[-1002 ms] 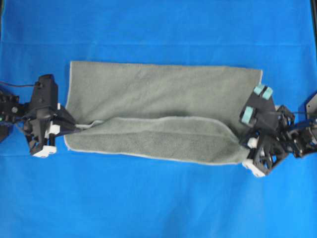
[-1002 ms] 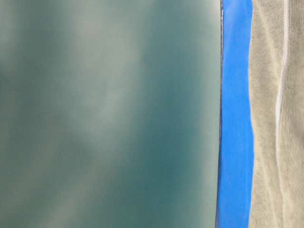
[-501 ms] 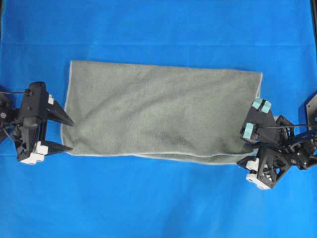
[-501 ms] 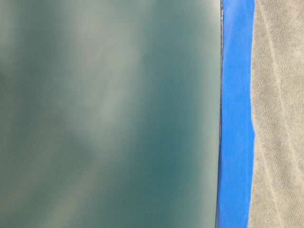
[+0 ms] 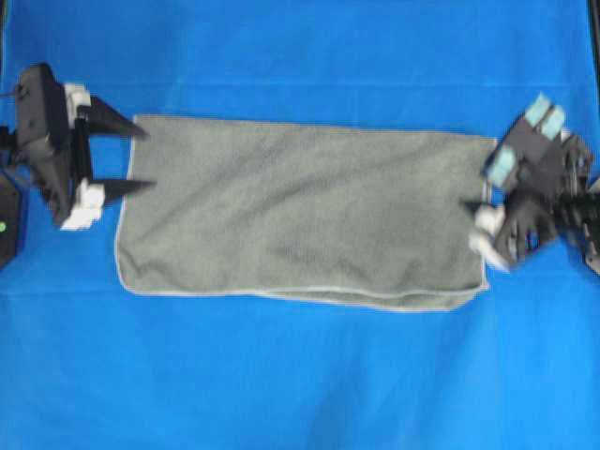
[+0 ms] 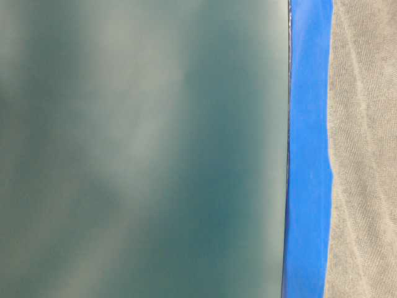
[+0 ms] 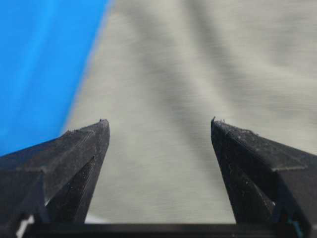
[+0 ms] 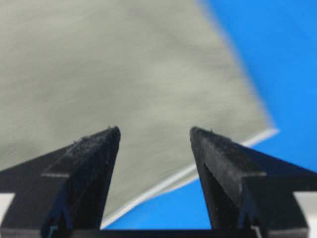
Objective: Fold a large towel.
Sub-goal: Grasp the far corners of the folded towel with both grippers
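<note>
Blue sheet (image 5: 300, 375) covers the whole work surface; the towel (image 5: 300, 216) lies flat at centre in the overhead view, folded once lengthwise, with the lower layer peeking out along the 6 o'clock edge toward the right. Your left gripper (image 5: 117, 159) sits at the towel's 9 o'clock end near the upper corner, claw spread wide, nothing in it; wrist view shows both tips over bare cloth. Your right gripper (image 5: 480, 225) is at the 3 o'clock end, blurred overhead, but its wrist view shows the claw spread and empty above the hem corner. Table-level view is mostly blocked by a dull green blur, useless here. Risks as I judge them: layers are misaligned, so you may pinch only the top layer and peel the fold open. You could also snag the sheet along with the cloth.
</note>
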`<state>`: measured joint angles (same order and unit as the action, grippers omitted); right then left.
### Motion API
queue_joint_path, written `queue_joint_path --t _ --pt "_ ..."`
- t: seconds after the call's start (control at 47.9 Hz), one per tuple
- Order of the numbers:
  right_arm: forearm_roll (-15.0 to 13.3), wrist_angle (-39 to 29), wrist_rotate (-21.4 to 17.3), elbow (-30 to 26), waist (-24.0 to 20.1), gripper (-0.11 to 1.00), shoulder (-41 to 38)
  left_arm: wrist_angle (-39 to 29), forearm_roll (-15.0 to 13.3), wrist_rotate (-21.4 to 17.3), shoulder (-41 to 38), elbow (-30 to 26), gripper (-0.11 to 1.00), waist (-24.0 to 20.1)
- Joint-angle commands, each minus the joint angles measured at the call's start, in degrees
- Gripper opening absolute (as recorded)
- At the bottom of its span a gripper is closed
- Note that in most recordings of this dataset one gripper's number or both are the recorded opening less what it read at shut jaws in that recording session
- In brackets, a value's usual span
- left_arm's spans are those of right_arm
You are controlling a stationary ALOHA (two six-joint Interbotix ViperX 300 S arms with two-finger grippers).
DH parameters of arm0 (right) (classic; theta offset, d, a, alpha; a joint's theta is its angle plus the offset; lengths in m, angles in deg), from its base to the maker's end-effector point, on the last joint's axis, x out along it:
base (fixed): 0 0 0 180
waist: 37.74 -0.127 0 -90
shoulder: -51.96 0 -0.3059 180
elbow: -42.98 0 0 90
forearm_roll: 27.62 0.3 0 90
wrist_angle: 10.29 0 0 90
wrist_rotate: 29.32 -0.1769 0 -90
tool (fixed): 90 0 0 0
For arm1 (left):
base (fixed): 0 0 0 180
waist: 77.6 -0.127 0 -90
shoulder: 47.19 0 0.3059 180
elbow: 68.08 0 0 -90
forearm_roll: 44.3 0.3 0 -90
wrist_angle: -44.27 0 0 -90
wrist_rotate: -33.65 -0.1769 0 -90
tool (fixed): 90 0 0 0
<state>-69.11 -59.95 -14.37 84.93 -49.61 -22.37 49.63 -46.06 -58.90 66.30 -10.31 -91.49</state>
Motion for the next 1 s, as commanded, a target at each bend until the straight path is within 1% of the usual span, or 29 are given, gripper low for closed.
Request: queue_joint_path --t 0.0,0.146,0.271,0.355,0.417,0.48,0.605,0.71,0.835,0.918,0.939,0.981 --pt "-2.11 2.64 0.09 1.14 6.06 0.61 -0.70 0.35 0.18 -0.18 -3.52 -2.11 0.79 -3.78" --pt "-6.86 13.01 0.18 5.19 16.26 0.61 -3.34 0.44 0.26 -0.97 -12.30 -4.92 0.79 -7.73" --pt "-10.46 21.45 0.18 7.03 24.26 0.61 -6.33 0.44 0.18 -3.96 -19.78 -7.82 0.79 -9.76" --pt "-12.66 26.10 0.18 7.29 28.21 0.61 -9.05 0.88 0.26 -5.54 -24.70 -9.76 0.79 -11.07" --pt "-13.71 29.09 0.35 7.29 30.15 0.61 -11.25 1.05 0.18 -5.98 -27.25 -10.72 0.79 -11.69" --pt "-13.89 32.26 1.05 7.12 30.67 0.61 -13.89 1.14 0.26 -6.15 -29.18 -11.43 0.79 -12.22" --pt "-13.80 35.86 1.41 7.21 30.76 0.61 -17.84 1.14 0.18 -6.24 -31.38 -11.60 0.79 -12.92" --pt "-13.80 36.56 1.41 7.56 30.76 0.61 -20.48 1.05 0.18 -6.24 -32.34 -11.16 0.78 -13.89" --pt "-13.27 37.79 1.05 8.35 30.67 0.61 -21.62 0.53 0.26 -6.33 -33.13 -10.63 0.74 -14.50" --pt "-12.92 38.23 1.05 8.88 30.67 0.61 -21.27 -0.97 0.18 -6.33 -33.31 -10.63 0.67 -14.50" --pt "-12.92 38.23 1.14 9.05 30.67 0.61 -21.18 -1.49 0.18 -6.33 -33.31 -10.63 0.64 -14.50" --pt "-12.92 38.23 1.23 9.05 30.67 0.61 -21.01 -2.90 0.26 -6.24 -33.31 -10.81 0.54 -14.50"
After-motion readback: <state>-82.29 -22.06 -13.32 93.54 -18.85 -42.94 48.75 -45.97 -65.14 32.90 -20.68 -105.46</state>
